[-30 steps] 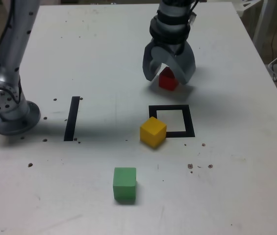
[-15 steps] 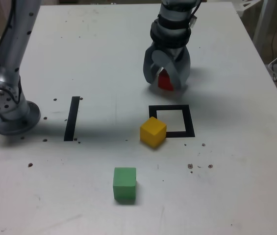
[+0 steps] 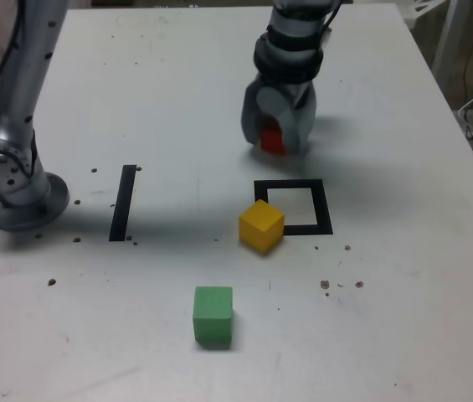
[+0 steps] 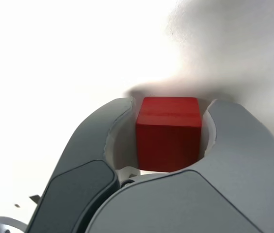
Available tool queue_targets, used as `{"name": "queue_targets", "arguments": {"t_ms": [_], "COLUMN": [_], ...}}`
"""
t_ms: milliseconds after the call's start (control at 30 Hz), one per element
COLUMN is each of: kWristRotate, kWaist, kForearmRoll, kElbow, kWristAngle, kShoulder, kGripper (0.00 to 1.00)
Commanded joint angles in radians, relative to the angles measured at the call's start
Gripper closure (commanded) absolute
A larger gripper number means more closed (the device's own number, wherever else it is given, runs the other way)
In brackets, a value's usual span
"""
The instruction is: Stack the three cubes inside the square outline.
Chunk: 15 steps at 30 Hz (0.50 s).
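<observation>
Early stage: end effector (image 3: 275, 136) clamped on red cube (image 3: 271, 139), upper centre of exterior view. Square outline (image 3: 293, 206) empty; yellow cube (image 3: 261, 224) touches its corner, green cube (image 3: 213, 314) lower centre. Nothing stacked.

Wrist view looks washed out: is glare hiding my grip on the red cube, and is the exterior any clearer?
Wrist view: table blown out white, but the red cube stays sharp between the gripper's jaws. Exterior view: even light, soft shadows, cube mostly hidden by the gripper.

yellow cube (image 3: 261, 225) overlaps square outline (image 3: 294, 207) corner; outline centre clear
</observation>
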State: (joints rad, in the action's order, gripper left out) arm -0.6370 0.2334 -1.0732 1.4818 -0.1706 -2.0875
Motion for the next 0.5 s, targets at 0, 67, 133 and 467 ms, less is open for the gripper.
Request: {"name": "queue_targets", "arguments": {"t_ms": [0,67,133,467], "kWristRotate": [0.048,0.098,0.150,0.418], "kWaist": [-0.021,-0.043,-0.068,-0.214], "kForearmRoll": [0.000,0.000,-0.001,-0.002], "kElbow": [-0.014,-0.027,-0.040,-0.059], "kWristAngle": [0.001,0.005,0.013,0.079], "kShoulder": [0.031,0.050,0.070,0.137], "kGripper": [0.70,0.70,0.70,0.70]}}
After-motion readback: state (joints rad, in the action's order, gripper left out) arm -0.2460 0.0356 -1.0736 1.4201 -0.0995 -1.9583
